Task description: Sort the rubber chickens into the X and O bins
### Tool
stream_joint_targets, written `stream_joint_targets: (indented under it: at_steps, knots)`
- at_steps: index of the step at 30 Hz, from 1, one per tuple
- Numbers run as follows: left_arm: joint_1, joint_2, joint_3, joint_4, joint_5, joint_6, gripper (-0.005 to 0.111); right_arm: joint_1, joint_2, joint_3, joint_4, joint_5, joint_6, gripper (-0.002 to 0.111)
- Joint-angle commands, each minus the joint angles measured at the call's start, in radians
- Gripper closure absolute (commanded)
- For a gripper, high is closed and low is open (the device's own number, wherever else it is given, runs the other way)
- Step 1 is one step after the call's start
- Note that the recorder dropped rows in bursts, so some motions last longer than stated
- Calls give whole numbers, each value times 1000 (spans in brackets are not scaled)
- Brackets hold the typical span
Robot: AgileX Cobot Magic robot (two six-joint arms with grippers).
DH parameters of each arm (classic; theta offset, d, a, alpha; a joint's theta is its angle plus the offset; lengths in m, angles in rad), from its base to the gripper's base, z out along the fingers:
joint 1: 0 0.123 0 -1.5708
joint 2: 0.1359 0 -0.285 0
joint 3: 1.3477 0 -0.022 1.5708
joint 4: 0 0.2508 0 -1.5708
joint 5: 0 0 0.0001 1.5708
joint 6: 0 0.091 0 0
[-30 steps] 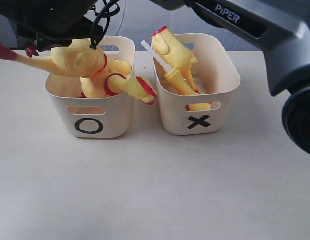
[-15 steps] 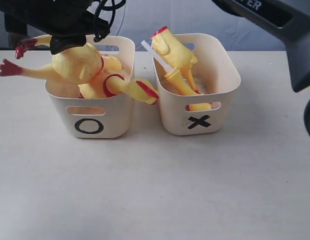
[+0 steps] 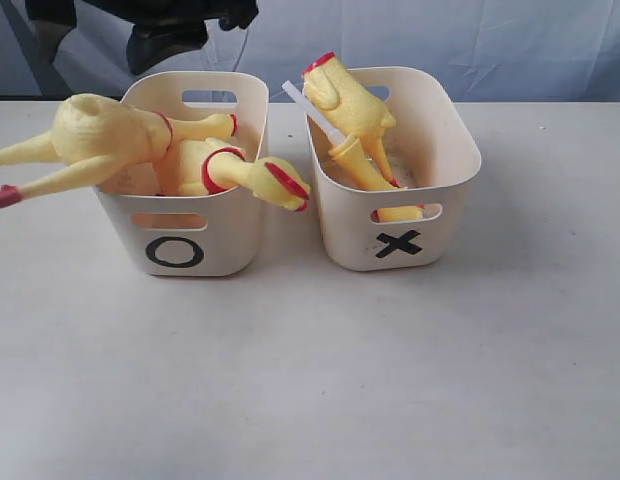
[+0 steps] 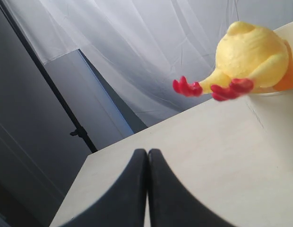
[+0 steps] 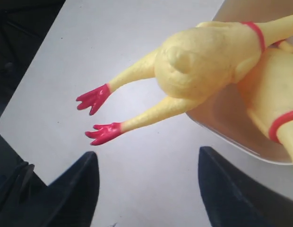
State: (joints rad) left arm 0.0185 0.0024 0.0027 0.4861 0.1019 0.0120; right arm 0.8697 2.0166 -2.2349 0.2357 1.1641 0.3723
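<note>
Our right claw point(image 5: 147, 161) is spread wide with nothing in it, and right under it are the red feet of a chicken point(image 5: 203, 66). That bird's body sits on the rim of the O bin point(image 3: 230, 235) just past the claw. Its legs stick out over the surface point(image 3: 310, 380) and its neck points into the bin, so it's in, but only sort of. Deeper in the same bin there's a second chicken point(image 3: 240, 170) with its head poking over the far rim. Beyond that, well clear of the claw, the X bin point(image 3: 445, 170) holds the broken pieces point(image 3: 350, 105), one with a white tube. Our left claw point(image 4: 147, 153) is pinched fully closed on nothing, off to the side, facing the hanging bird from across the surface. We can't spot any loose chickens on the surface, so we reckon the sorting is basically done, with maybe a nudge left for the dangler.
</note>
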Motion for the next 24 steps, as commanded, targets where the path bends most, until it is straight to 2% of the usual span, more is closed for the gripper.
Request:
stream_joint_targets:
  at_steps: [1,11,19,24]
  knots:
    - [1,-2,-3,-10,-6,-2,107,-1,-48,-4,-71,15,-6,50]
    - [1,-2,-3,-10,-6,-2,107,-24,-152,17,-271,57,26,51]
    - [1,-2,-3,-10,-6,-2,107,-144,-309,87,-288,57,32,76]
    - [1,-2,-3,-10,-6,-2,107,-244,-420,148,-367,57,15,77]
